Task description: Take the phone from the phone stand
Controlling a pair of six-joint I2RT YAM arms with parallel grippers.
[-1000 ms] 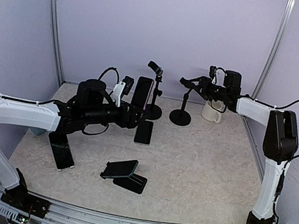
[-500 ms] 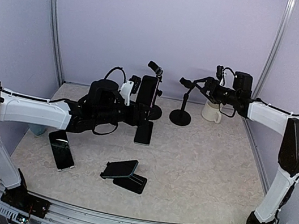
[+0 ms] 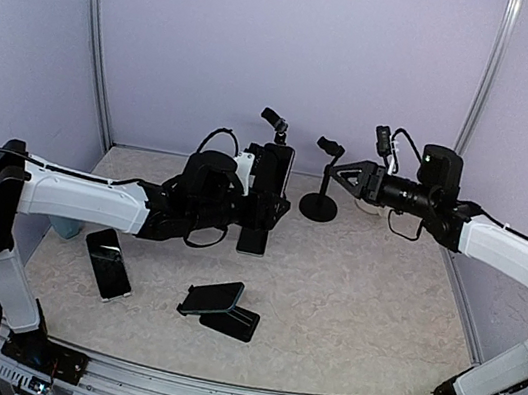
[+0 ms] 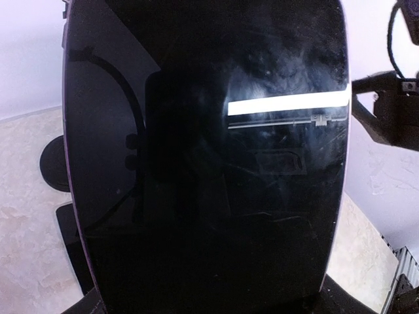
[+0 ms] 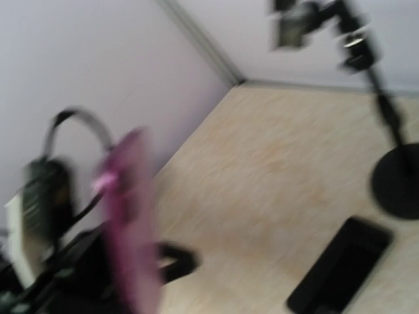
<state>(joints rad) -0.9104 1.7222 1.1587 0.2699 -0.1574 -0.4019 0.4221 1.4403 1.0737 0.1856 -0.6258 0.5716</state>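
Amid three stands (image 3: 319, 207), left claw (image 3: 260, 209) grips one phone (image 3: 275, 171) (of four).

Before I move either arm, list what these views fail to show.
Left wrist: the held phone fills the frame, hiding the left gripper's fingers and most of what is behind it.
Top external: the held phone and the phone stand overlap, so whether they touch cannot be told.
Right wrist: motion blur smears everything, and the right gripper's own fingers are out of frame.
Top external: the right arm covers the far right corner.
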